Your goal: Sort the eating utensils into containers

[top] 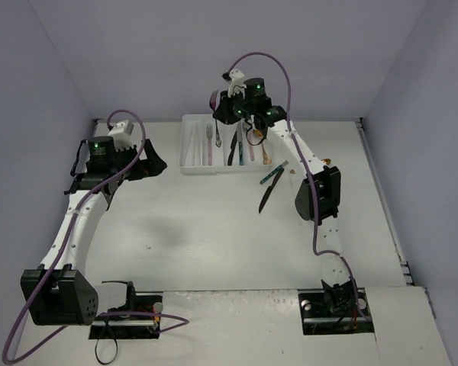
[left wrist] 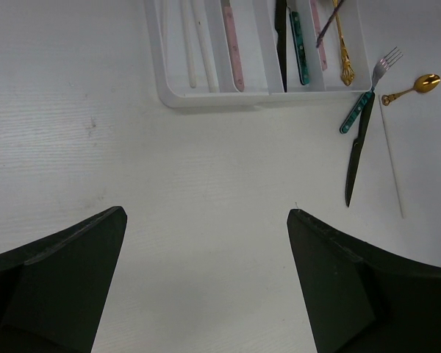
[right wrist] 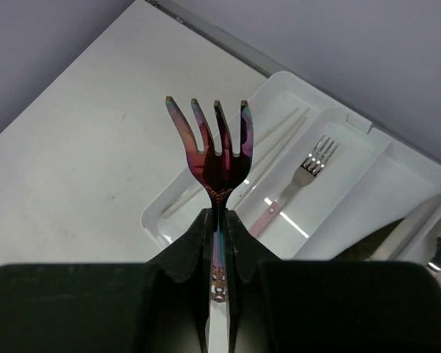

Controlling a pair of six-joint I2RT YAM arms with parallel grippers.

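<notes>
My right gripper [right wrist: 219, 217] is shut on the handle of an iridescent purple fork [right wrist: 213, 143], tines up, held above the left end of the white cutlery tray [right wrist: 338, 125]. A pink-handled fork [right wrist: 303, 176] lies in the tray's second compartment. In the top view this gripper [top: 230, 110] hangs over the tray [top: 189, 156]. A teal-handled fork [left wrist: 359, 99], a black knife [left wrist: 355, 158] and a gold spoon [left wrist: 415, 87] lie on the table right of the tray [left wrist: 206, 99]. My left gripper [left wrist: 206, 213] stands open over bare table, left of the tray.
The tray also holds pale sticks [left wrist: 195, 51], a black knife [left wrist: 281, 37], a teal-handled piece [left wrist: 299, 48] and a gold piece [left wrist: 344, 55]. A thin white stick [left wrist: 393, 162] lies beside the loose knife. Walls close the table at the back and sides.
</notes>
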